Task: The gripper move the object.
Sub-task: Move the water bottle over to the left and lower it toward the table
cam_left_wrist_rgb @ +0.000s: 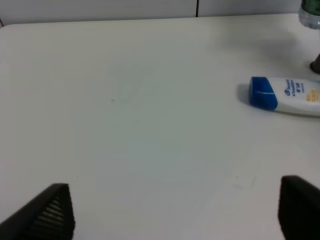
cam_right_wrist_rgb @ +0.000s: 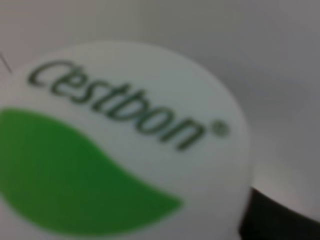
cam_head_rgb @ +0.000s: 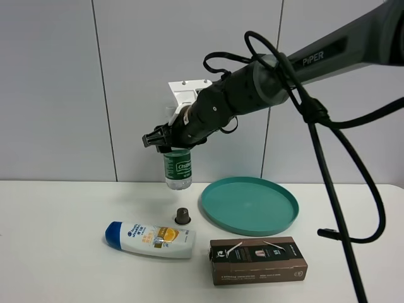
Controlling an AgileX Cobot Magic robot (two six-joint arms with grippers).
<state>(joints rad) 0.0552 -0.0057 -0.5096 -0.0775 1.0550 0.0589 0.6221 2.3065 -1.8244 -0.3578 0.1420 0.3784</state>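
Observation:
The clear water bottle [cam_head_rgb: 177,168] with a green label hangs upright in the air, above the table's back part and just above a small dark capsule [cam_head_rgb: 183,216]. My right gripper [cam_head_rgb: 166,145], black with a white bracket on top, is shut on the bottle's upper part, and the bottle's top shows faintly above the gripper in the high view. The right wrist view is filled by the white cap [cam_right_wrist_rgb: 120,145] with a green logo. The bottle's base shows in the left wrist view [cam_left_wrist_rgb: 310,15]. My left gripper [cam_left_wrist_rgb: 175,215] is open and empty over bare table, and is out of the high view.
A white shampoo bottle [cam_head_rgb: 151,238] with a blue cap lies on its side; it also shows in the left wrist view [cam_left_wrist_rgb: 285,96]. A teal plate [cam_head_rgb: 249,205] sits to the right of the capsule. A brown box [cam_head_rgb: 257,260] lies in front of the plate.

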